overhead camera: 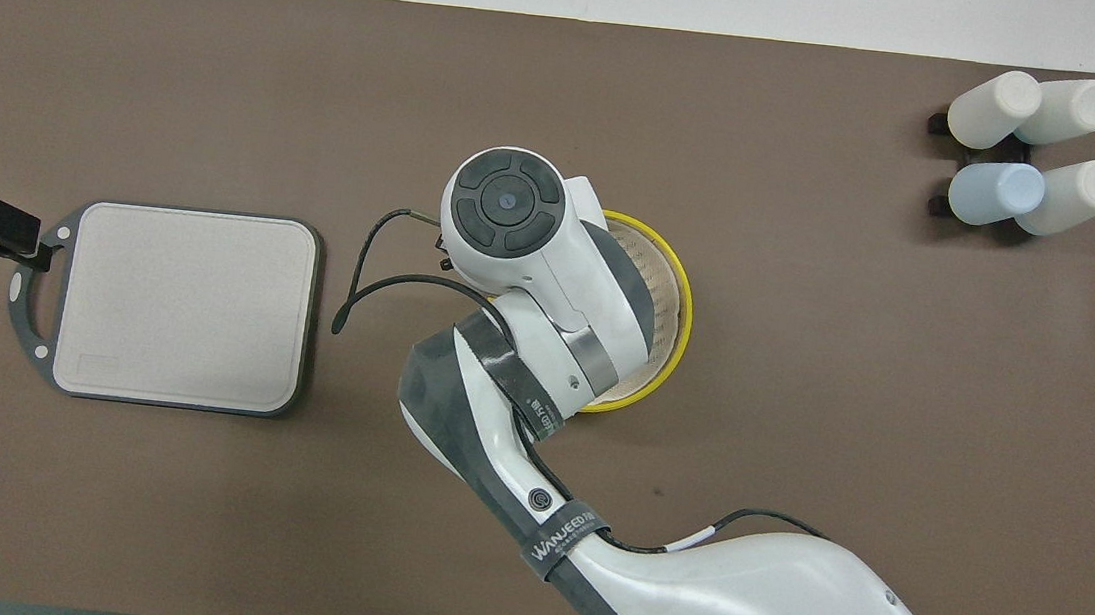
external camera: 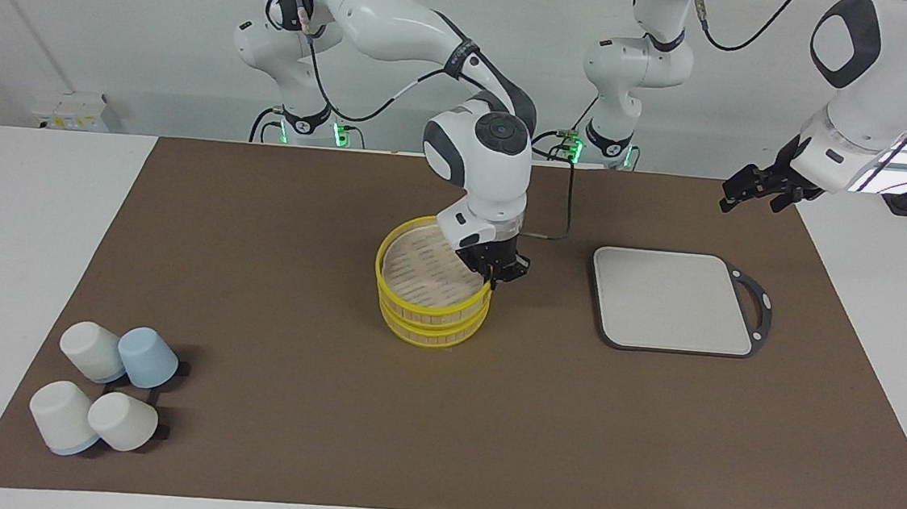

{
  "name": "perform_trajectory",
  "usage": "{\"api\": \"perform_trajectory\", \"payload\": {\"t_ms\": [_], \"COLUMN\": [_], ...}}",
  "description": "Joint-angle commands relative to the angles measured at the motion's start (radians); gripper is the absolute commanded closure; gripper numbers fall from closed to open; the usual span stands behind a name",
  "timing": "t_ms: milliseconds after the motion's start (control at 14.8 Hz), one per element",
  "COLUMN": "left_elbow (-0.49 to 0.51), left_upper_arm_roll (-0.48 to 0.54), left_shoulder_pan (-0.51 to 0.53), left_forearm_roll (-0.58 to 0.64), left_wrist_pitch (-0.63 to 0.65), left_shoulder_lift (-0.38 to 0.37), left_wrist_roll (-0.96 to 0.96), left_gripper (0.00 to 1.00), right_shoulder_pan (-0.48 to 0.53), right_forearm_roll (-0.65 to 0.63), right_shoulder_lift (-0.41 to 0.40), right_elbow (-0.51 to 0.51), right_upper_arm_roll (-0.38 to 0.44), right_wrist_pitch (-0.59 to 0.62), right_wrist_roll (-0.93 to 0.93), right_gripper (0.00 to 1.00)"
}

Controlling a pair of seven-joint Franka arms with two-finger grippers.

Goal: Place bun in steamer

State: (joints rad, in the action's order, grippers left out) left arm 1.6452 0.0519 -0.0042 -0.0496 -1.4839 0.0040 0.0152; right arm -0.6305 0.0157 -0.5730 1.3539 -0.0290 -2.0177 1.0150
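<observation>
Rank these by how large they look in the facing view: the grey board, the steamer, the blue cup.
1. Grey board: largest, a wide flat slab.
2. Steamer: smaller across, though taller.
3. Blue cup: plainly smallest, even though it lies nearer the camera than the other two.
</observation>
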Motion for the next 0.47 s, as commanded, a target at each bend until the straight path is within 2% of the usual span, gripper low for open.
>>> {"api": "perform_trajectory", "payload": {"t_ms": [0, 406], "left_elbow": [0.036, 0.028], "left_upper_arm_roll": [-0.011, -0.010], "left_shoulder_pan": [0.004, -0.008], "left_forearm_roll": [0.019, 0.020], "left_wrist_pitch": [-0.036, -0.074], "left_shoulder_lift": [-0.026, -0.016], "left_wrist_roll": [0.005, 0.011], "left_gripper": [0.00, 0.00], "right_shoulder_pan": [0.012, 0.009], "right_forearm_roll": [0.003, 0.003], "right_shoulder_lift": [-0.013, -0.011], "right_elbow": [-0.012, 0.025], "right_upper_arm_roll": [-0.005, -0.006], "right_wrist_pitch": [-0.029, -0.062], "right_wrist_roll": [0.008, 0.007], "right_gripper": [1.00, 1.00]}}
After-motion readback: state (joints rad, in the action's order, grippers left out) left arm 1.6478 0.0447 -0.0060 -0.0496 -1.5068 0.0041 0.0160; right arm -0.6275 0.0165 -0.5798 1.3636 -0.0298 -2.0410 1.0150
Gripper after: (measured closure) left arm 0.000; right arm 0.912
